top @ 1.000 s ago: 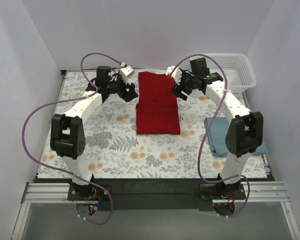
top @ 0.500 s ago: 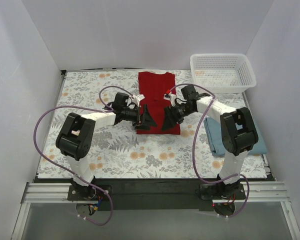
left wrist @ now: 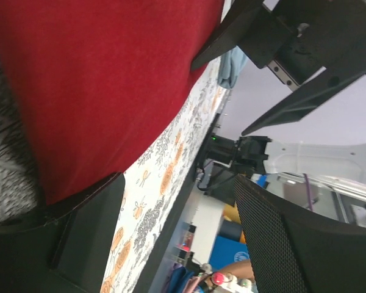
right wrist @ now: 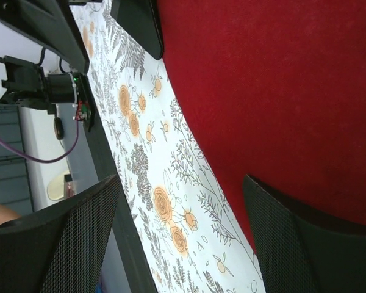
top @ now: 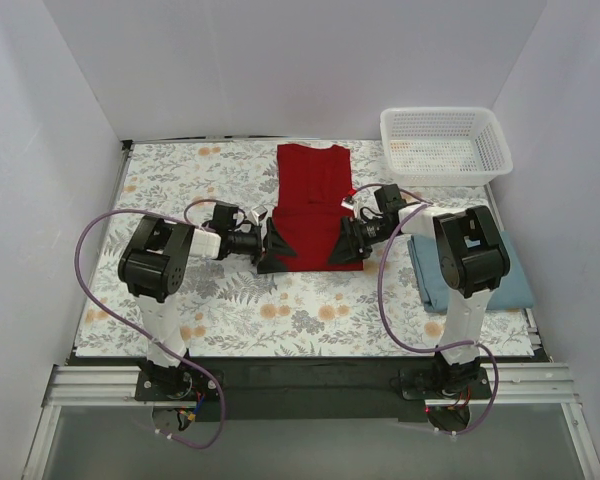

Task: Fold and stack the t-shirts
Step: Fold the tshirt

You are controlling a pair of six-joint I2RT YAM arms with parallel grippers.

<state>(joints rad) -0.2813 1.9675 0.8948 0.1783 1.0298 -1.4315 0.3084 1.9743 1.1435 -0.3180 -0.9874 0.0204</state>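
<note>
The red t-shirt (top: 313, 200) lies flat in a long folded strip on the flowered cloth, from the far edge toward the middle. My left gripper (top: 276, 251) is open at the shirt's near left corner, one finger low against the hem (left wrist: 85, 220). My right gripper (top: 344, 247) is open at the near right corner, one finger (right wrist: 293, 238) over the red cloth (right wrist: 280, 97). The two grippers face each other across the near hem. The blue-grey t-shirt (top: 510, 275) lies folded at the right edge, partly behind my right arm.
A white lattice basket (top: 445, 145) stands at the back right corner. The flowered table cover (top: 280, 300) reaches to the dark front rail. White walls close in the left, back and right sides.
Both grippers moved from the shirt's far part down to its near hem, lowering to the table and ending at the near corners. The shirt has not changed shape.
</note>
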